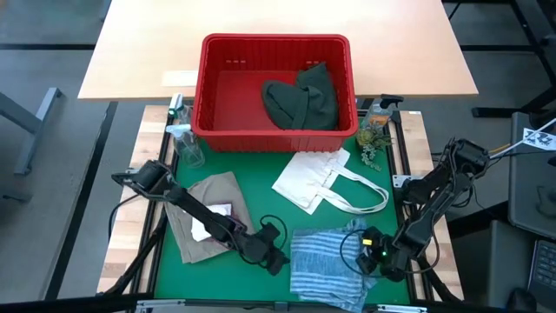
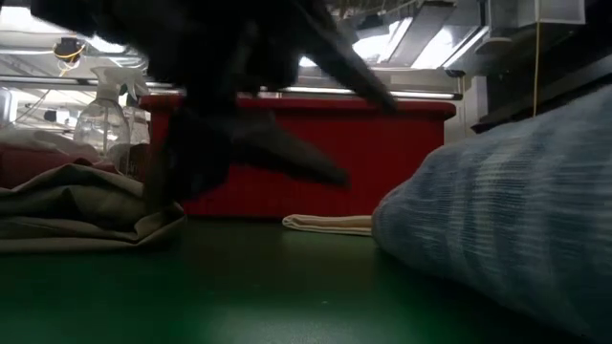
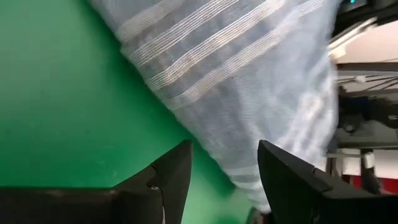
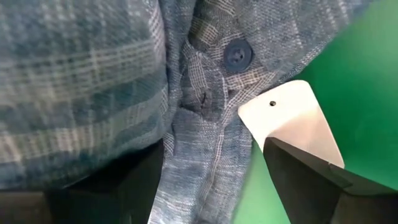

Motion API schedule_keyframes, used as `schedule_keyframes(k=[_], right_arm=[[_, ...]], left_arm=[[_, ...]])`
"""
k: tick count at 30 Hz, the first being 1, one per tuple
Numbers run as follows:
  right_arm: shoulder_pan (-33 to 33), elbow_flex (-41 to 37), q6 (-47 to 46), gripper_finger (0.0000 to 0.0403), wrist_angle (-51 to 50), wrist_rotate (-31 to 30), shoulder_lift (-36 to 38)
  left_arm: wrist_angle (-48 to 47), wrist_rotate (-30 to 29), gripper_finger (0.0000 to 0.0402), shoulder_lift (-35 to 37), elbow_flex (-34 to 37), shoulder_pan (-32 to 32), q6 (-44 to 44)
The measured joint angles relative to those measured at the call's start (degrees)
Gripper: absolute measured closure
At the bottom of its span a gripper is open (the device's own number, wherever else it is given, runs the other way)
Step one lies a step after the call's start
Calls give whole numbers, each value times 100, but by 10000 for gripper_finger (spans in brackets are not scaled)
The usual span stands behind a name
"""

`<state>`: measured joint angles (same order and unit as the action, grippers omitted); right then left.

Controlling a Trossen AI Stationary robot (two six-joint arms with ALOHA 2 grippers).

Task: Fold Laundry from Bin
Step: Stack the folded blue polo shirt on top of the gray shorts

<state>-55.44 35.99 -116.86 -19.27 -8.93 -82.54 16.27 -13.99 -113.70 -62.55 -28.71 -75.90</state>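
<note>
The crumpled blue-white striped cotton shirt [image 1: 328, 263] lies on the green bench mat [image 1: 261, 187] between the two sets of fingers, with the left fingers [image 1: 276, 259] open just beside its edge, the cloth showing in the gap between them without being pinched. The right fingers [image 1: 375, 263] stand spread wide at the shirt's opposite edge, over its buttoned placket [image 4: 211, 93] and a white tag [image 4: 291, 121], gripping nothing. Beyond the fingers, a dark green garment [image 1: 302, 97] sits inside the large red slotted plastic bin [image 1: 217, 78], and a folded tan garment [image 1: 217, 196] rests behind the left arm.

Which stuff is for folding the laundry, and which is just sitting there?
For the job: striped shirt, tan garment, dark green garment, red bin, left claw, right claw.

Just lying about: white tote bag, spray bottle.
</note>
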Motion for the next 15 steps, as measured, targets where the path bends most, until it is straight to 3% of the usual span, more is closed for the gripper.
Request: schedule_keyframes(k=[6,15], right_arm=[[-4,0,-9,118,198,-223,-55],[7,-18,17,135,271,-628,-66]], left_arm=[[44,314,224,-542,-285,142,-312],[68,341,227,-667,-397,259,-322]])
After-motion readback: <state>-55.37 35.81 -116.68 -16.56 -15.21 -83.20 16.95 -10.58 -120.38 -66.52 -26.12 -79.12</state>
